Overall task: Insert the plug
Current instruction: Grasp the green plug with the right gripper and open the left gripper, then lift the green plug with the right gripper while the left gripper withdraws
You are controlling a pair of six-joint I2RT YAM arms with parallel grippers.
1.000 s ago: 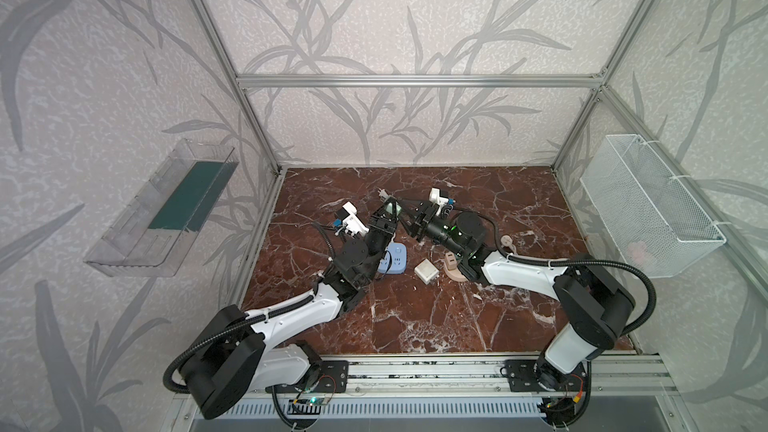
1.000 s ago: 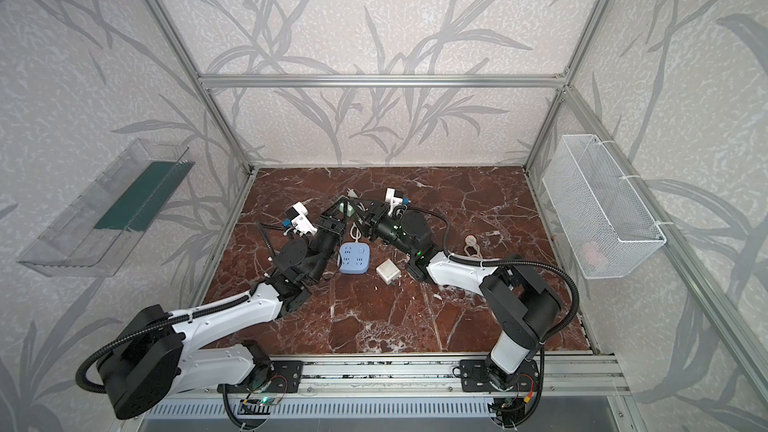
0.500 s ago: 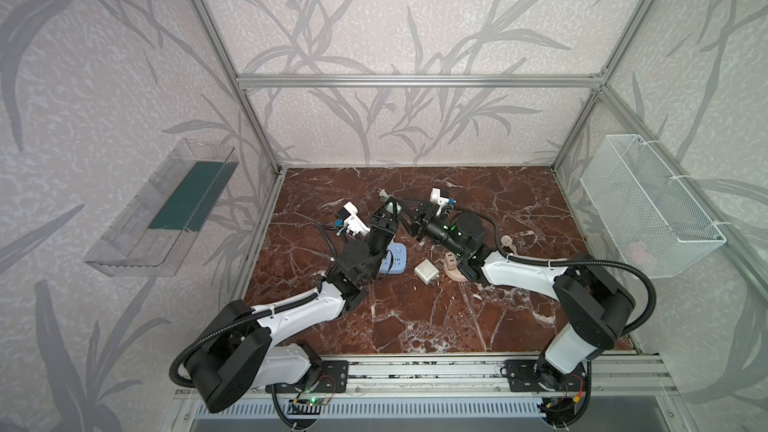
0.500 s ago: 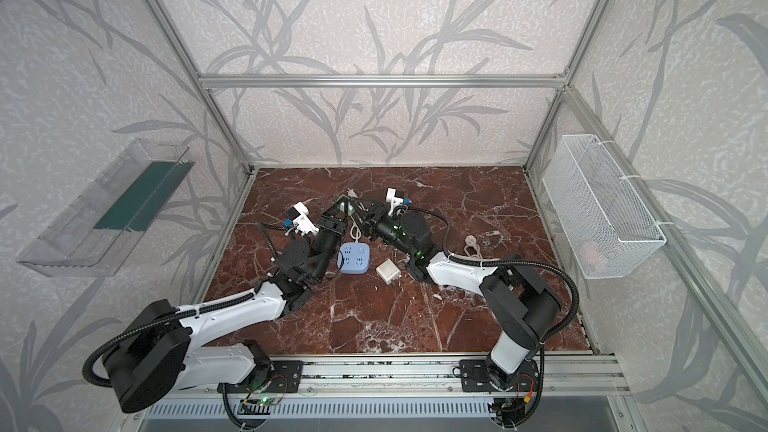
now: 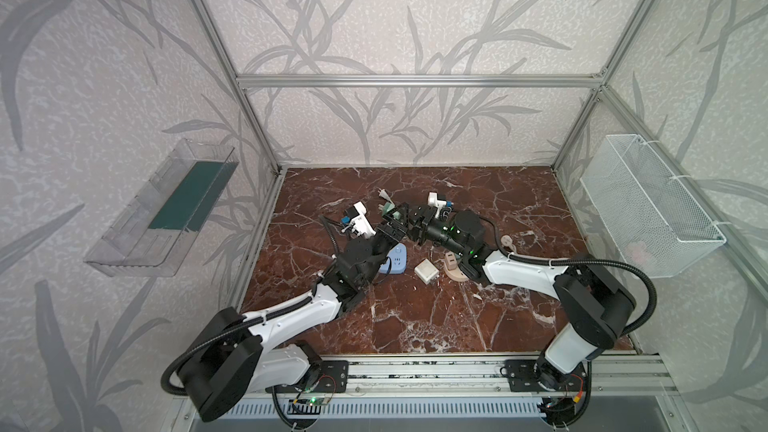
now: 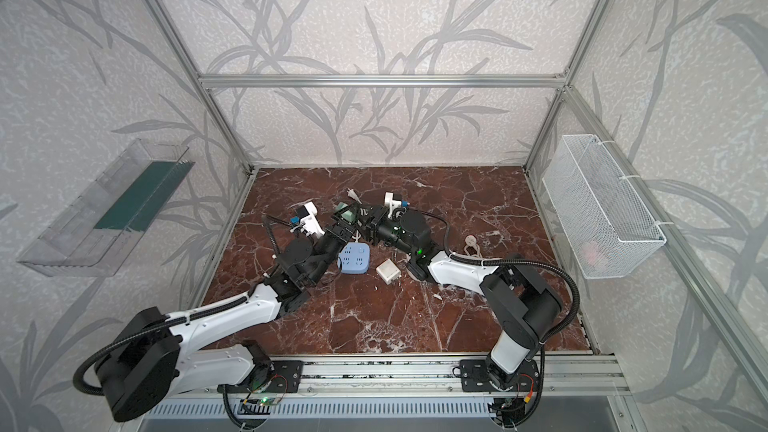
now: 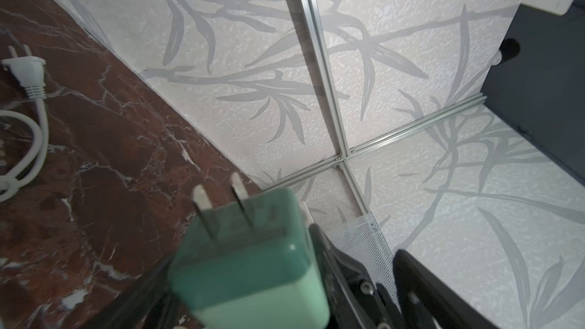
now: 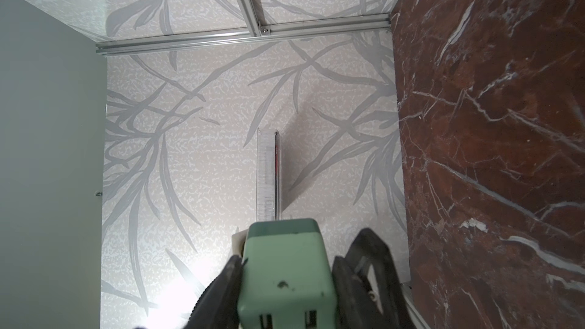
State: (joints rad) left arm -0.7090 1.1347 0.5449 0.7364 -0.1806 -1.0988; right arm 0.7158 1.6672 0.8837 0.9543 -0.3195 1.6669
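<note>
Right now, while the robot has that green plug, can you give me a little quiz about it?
1. True or false: the plug has three prongs.
2. The power strip is: A red, B blue, C black.
3. What does the right hand grip?
Key: 1 false, it has two prongs. 2 B. 3 the plug.

Both top views look down over the whole scene — wrist views share the plug (image 7: 247,264) close-up.
</note>
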